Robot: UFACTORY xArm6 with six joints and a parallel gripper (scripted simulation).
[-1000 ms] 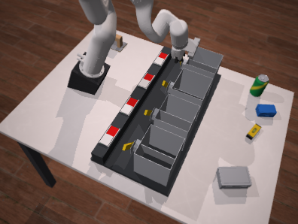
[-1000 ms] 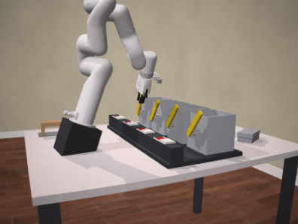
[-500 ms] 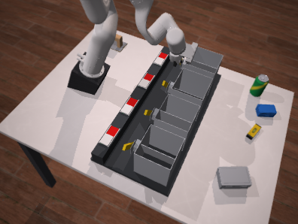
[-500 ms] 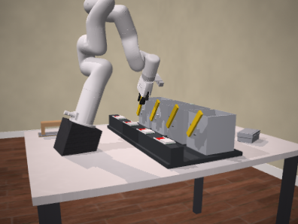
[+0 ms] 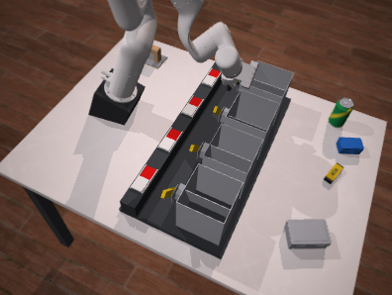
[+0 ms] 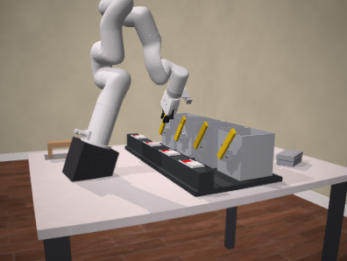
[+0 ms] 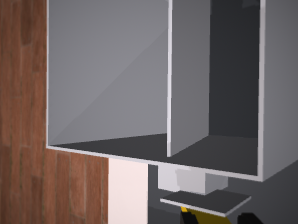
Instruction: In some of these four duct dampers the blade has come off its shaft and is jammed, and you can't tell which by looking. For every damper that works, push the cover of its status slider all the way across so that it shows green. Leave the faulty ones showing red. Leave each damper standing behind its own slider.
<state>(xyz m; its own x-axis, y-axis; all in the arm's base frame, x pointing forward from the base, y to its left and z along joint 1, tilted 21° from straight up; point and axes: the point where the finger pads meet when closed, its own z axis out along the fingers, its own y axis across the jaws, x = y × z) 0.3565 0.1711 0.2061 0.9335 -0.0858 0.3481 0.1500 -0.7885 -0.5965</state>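
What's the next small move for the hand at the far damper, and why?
Probably swing the yellow lever a little further and watch the blade in the wrist view. The hand is shut on that lever at the far damper, and all four sliders, including the nearest to it, show red, so nothing has been marked yet. Whether the blade follows should tell if this damper works.

A green can (image 5: pixel 341 112), a blue box (image 5: pixel 349 145) and a small yellow-and-black item (image 5: pixel 334 172) are seen near the white worktop's (image 5: pixel 69 144) right edge. A grey case (image 5: pixel 307 234) is set nearer the front. A wooden handle (image 5: pixel 157 54) is placed behind.
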